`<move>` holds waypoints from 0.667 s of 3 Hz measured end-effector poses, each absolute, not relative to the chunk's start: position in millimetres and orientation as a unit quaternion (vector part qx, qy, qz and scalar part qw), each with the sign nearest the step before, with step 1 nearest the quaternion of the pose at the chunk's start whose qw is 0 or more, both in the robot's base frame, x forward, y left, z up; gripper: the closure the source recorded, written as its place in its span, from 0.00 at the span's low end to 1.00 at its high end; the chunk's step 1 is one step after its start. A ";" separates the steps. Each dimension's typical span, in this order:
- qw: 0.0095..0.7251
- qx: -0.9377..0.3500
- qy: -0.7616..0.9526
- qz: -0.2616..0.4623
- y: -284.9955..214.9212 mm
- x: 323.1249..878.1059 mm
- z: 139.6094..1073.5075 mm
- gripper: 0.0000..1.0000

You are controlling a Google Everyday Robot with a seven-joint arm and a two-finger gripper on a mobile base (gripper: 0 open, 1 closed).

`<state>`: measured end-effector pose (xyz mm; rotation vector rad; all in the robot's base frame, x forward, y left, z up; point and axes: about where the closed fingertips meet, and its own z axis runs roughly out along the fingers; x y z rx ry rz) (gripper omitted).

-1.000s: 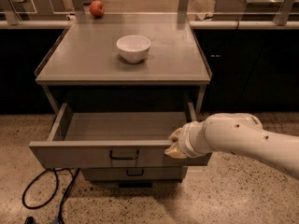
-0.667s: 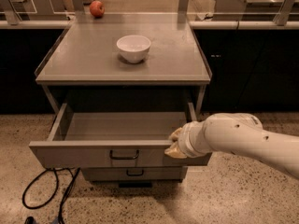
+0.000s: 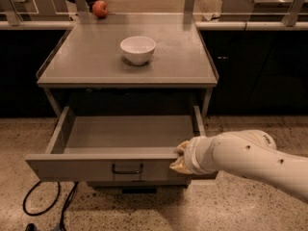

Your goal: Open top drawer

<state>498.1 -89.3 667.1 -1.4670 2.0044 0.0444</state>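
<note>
The top drawer [image 3: 96, 169] is a wide grey metal drawer pulled far out from under the grey table, with its empty grey tray interior [image 3: 130, 134] showing. A small dark loop handle [image 3: 127, 169] sits at the centre of its front. My gripper [image 3: 179, 157] is at the right end of the drawer front, by its top edge, at the end of my white arm [image 3: 245, 160]. The wrist cuff hides most of the gripper.
A white bowl [image 3: 138, 49] stands on the grey table top [image 3: 86, 61]. A red apple [image 3: 100, 8] lies at the table's far edge. Part of a lower drawer [image 3: 139, 183] shows beneath the open one. A black cable [image 3: 48, 203] lies on the speckled floor at lower left.
</note>
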 end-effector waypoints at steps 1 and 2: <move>0.325 -0.552 0.768 0.013 -88.7 478.1 663.0 1.00; 0.325 -0.552 0.768 0.013 -89.2 477.5 667.3 1.00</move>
